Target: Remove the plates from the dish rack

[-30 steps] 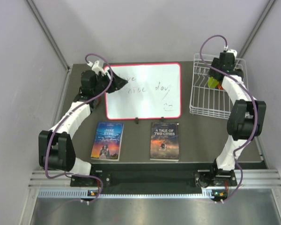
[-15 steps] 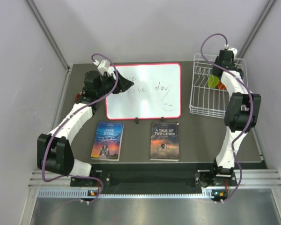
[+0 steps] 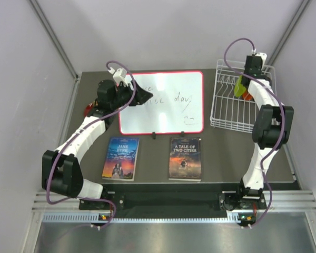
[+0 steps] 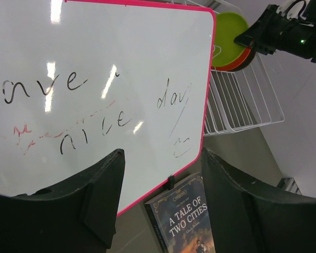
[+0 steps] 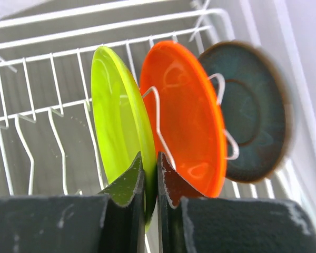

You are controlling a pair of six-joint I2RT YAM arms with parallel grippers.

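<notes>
While the right hand (image 5: 149,166) clamps the lime plate (image 5: 116,121) by its rim, it sits in the dish rack (image 3: 225,113) at two o'clock on the desk (image 3: 221,153) — orange plate (image 5: 187,126) and dark plate (image 5: 253,110) beside it, untouched; the left hand (image 4: 163,158) hangs wide, empty.

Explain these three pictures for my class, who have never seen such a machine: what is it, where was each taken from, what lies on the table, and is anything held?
Two robot arms are bolted at the near edge of a table. The wide picture looks down from above; the other two come from a camera on each wrist. On it lie a whiteboard, two books, Jane Eyre and A Tale of Two Cities, and a wire rack. In the rack stand a green plate, an orange plate and a dark plate. The right gripper is shut on the green plate's rim. The left gripper hangs open and empty over the whiteboard.
</notes>
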